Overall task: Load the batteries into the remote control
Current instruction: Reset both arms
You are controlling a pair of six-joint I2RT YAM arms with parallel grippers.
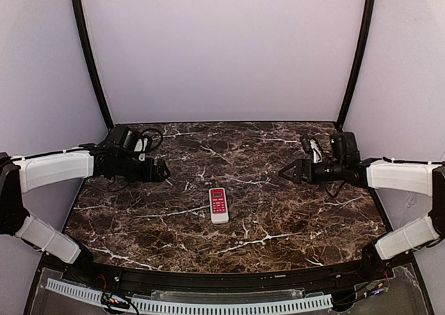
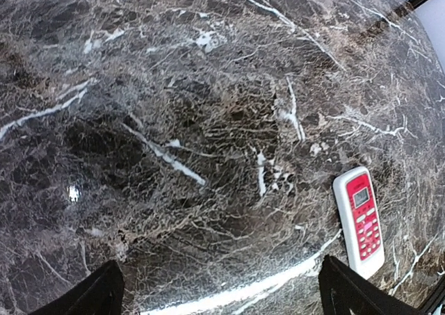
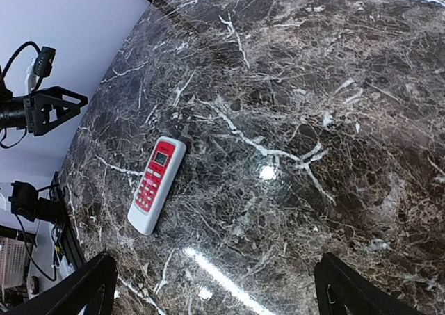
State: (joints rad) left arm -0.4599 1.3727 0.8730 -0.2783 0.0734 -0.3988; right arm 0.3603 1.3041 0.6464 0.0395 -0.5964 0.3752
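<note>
The remote control (image 1: 218,205) lies face up on the dark marble table, red front and small screen showing, near the middle. It also shows in the left wrist view, where the remote control (image 2: 359,221) sits at the right, and in the right wrist view, where the remote control (image 3: 156,184) sits at the left. My left gripper (image 1: 167,170) hovers open to the remote's left, its jaws wide and empty (image 2: 221,287). My right gripper (image 1: 284,172) hovers open to its right, also empty (image 3: 215,280). The batteries are out of view.
The marble table (image 1: 292,224) is walled by pale panels at the back and sides. Two black curved posts (image 1: 90,58) (image 1: 356,58) rise at the back corners. Cables hang by the left wrist (image 1: 146,138). A white perforated strip (image 1: 208,304) runs along the near edge.
</note>
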